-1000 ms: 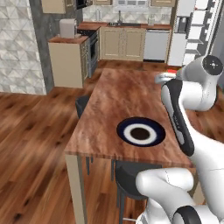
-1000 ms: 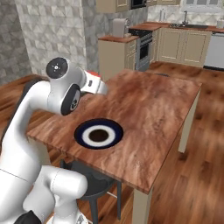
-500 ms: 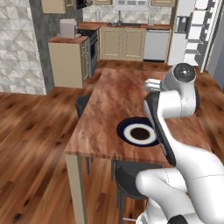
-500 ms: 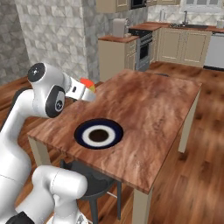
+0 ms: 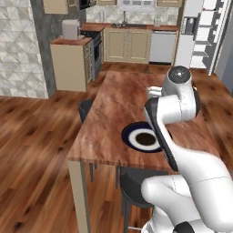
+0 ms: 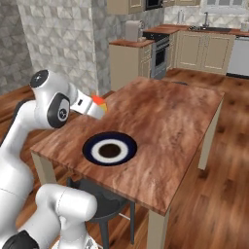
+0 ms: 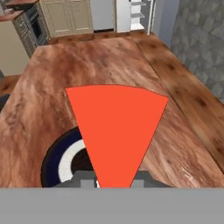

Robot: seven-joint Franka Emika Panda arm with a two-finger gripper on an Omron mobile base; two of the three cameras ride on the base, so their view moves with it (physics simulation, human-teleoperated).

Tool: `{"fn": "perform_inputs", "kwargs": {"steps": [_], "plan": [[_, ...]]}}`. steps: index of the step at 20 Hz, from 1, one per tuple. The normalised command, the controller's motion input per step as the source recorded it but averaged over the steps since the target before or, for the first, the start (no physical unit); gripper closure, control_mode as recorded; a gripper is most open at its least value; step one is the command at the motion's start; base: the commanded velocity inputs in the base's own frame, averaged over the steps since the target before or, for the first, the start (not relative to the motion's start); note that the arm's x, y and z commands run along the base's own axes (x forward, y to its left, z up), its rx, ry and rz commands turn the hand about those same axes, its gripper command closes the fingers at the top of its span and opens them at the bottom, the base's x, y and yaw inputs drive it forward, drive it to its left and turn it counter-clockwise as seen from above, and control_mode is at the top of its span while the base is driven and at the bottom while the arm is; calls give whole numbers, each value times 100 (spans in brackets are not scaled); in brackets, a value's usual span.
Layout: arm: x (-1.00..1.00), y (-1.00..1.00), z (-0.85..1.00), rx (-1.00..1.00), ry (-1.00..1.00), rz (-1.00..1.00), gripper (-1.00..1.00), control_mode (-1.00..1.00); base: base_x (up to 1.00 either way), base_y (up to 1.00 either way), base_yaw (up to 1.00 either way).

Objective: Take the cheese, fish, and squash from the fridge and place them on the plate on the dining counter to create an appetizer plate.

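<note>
My gripper [image 6: 98, 106] is shut on the cheese [image 6: 100, 100], a yellow-orange wedge with a reddish face. It hangs above the dining counter [image 6: 165, 112], just left of and behind the plate [image 6: 109, 150]. Seen from the hand, the cheese [image 7: 116, 127] looms large between the fingertips [image 7: 144, 178], and the navy-rimmed plate [image 7: 59, 157] lies below and to its left. From the left base, my arm crosses in front of the plate [image 5: 136, 136]. The fridge [image 5: 200, 32] stands open at the far end of the room, white shelves showing. Fish and squash are out of view.
A dark stool [image 6: 104, 206] sits under the counter's near edge and another stool [image 5: 85, 109] on its left side. Beige kitchen cabinets [image 5: 127, 43] and a stove [image 5: 93, 45] line the back wall. Wood floor surrounds the counter.
My arm has swung over the counter toward the plate, the elbow moving across it. The cheese stays in the gripper and now hangs slightly lower.
</note>
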Motion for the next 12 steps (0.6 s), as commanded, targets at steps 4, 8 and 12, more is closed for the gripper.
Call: {"fn": "perform_inputs", "kwargs": {"steps": [4,8,12], "plan": [[-4,0,-35,4,14,-1,100,-100,0,0,0],[-2,0,-52,2,10,0,100,-100,0,0,0],[0,0,-52,3,9,0,100,-100,0,0,0]]}}
